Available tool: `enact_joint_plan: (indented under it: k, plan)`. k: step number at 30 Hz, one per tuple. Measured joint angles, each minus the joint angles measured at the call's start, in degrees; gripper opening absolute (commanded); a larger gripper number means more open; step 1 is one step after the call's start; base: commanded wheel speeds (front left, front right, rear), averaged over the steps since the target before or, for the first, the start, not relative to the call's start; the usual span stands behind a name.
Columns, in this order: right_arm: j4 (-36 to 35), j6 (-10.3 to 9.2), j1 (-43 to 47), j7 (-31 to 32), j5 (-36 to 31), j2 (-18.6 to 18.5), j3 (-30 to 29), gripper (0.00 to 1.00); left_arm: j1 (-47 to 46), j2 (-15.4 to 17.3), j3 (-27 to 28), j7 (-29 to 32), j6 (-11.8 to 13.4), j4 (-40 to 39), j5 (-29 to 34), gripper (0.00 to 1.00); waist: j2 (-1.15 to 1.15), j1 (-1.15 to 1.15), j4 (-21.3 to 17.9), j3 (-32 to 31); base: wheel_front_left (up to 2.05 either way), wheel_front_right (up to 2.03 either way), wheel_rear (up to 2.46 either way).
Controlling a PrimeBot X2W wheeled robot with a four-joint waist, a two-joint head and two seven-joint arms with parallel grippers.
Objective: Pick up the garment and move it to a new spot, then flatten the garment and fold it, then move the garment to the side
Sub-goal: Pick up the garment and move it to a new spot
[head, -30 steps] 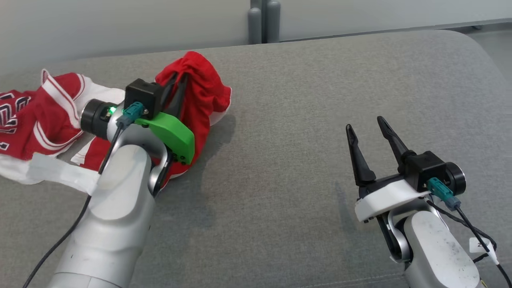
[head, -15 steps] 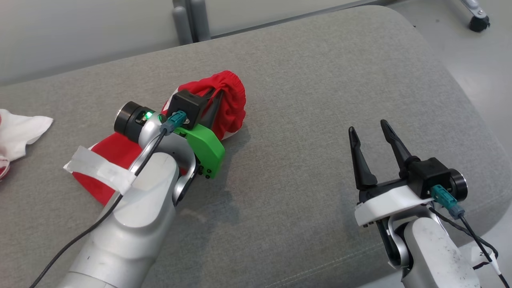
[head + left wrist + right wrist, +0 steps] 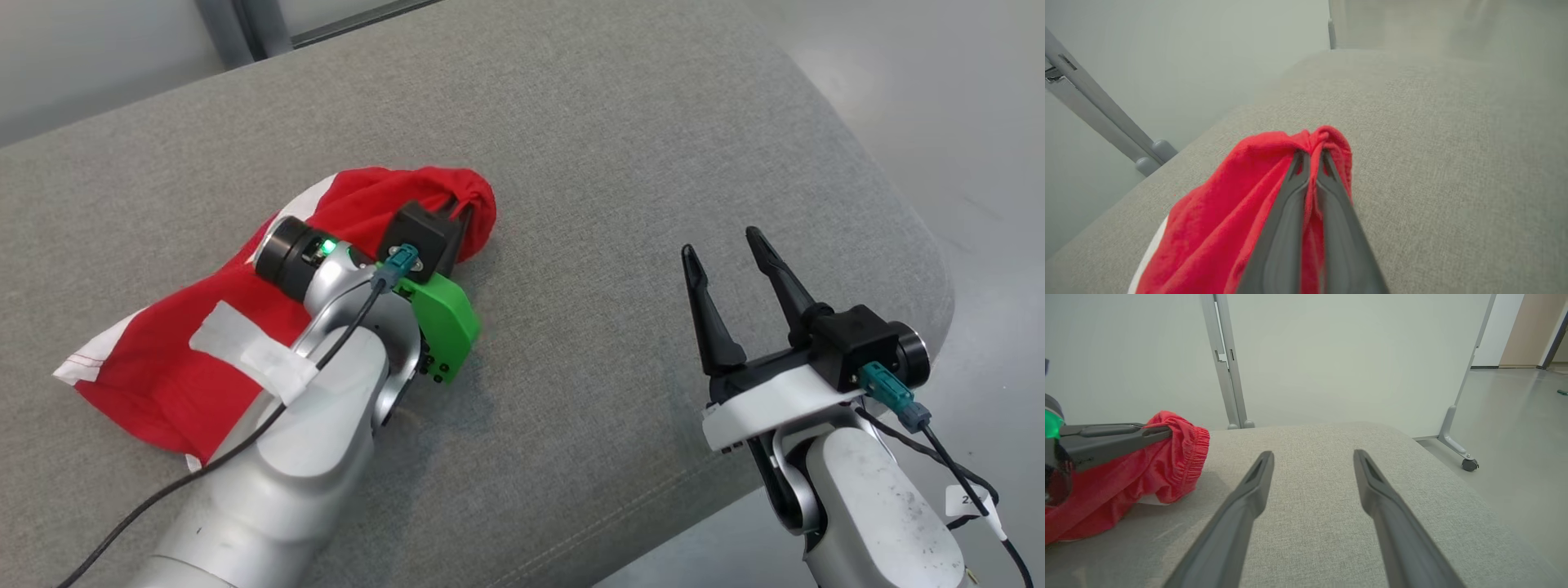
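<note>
While your left pincer [image 3: 461, 204] is clamped right down on a bunched fold of the garment [image 3: 163, 367], jaws pressed together and red cloth puckered around their tips, the right pincer [image 3: 721, 242] is spread wide with nothing in it, hanging over bare grey cushion [image 3: 612, 147]. So only 1 arm actually has the thing.

Where it sits: the pinched bit is right at the left tips, and everything else trails back from them, under the left wrist and alongside the forearm, lying on the cushion. That makes the long axis run from the tips straight back behind the left pincer, slanting away from the right one. The right pincer is well apart from it, off to the right of the pinch, with open cushion between. Nearest cloth for it is the gathered end by the left tips, not the tail.

Looks-wise: bright red, soft and thin, crumpled rather than flat. The end at the pinch has a ruffled, elastic-looking hem [image 3: 1198, 457], so I'd guess a waistband, shorts maybe, but can't tell for sure. White edging [image 3: 82, 365] shows at the far tail end.

My read: you're in the carry-to-a-new-spot part, flattening not started. If spreading comes next, I'd bring the right pincer across to that gathered hem beside the left tips.
</note>
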Motion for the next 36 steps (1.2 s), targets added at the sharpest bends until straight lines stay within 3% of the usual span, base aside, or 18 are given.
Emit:
enact_joint_plan:
  k: [8, 10, 11, 23, 36]
  plan:
    - [1.1, 0.03, 0.0, 0.0, 0.0, 0.1, 0.0, 1.00, 3.9, 0.3, -5.4, 0.3, 0.0, 1.6, -0.6, 0.00, 0.00, 0.00, -0.1, 1.0, 0.00, 0.00, 0.00]
    - [1.6, 0.46, 0.0, 0.0, 0.0, 0.2, 0.1, 1.00, 4.8, 0.3, -7.3, 0.4, 0.0, 2.3, -0.6, 0.57, 0.00, 0.00, 0.6, 0.7, 0.00, 0.00, 0.00]
    - [1.8, 0.51, 0.0, 0.0, 0.0, 0.2, 0.1, 1.00, 5.1, 0.4, -7.8, 0.4, 0.0, 2.4, -0.6, 1.00, 0.00, 0.00, 0.8, 0.6, 0.00, 0.00, 0.00]
    - [3.6, 0.91, 0.0, 0.0, 0.0, 0.1, -1.0, 1.00, 6.9, 0.6, -12.3, -2.7, 0.6, -1.7, -4.2, 1.00, 0.00, 0.00, 4.0, -2.2, 0.00, 0.00, 0.00]
    - [5.0, 0.88, 0.5, 0.0, 0.0, -0.1, -3.4, 1.00, 8.5, 0.5, -6.3, -5.6, 5.3, -1.2, -8.0, 1.00, 0.00, 0.00, 9.9, -5.6, 0.00, 0.00, 0.00]
